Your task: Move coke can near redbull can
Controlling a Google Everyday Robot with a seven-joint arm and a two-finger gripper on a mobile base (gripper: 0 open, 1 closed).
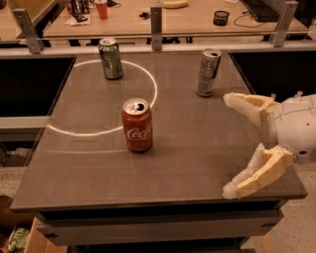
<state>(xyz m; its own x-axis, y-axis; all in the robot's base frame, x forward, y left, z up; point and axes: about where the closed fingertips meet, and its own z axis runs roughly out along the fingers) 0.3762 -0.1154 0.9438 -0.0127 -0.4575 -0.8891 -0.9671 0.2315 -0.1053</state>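
The coke can (137, 125) stands upright near the middle of the brown table (98, 163), red-orange with white script and an opened silver top. The redbull can (208, 72), slim and silver-grey, stands upright at the back right. My gripper (229, 144) is over the table's right side, well to the right of the coke can and in front of the redbull can. Its two pale fingers (244, 106) are spread wide and hold nothing.
A green can (110, 59) stands at the back left, just inside a white circle line (148, 104) marked on the table. A rail with metal posts (156, 21) runs behind the table. A desk with clutter (148, 12) lies beyond.
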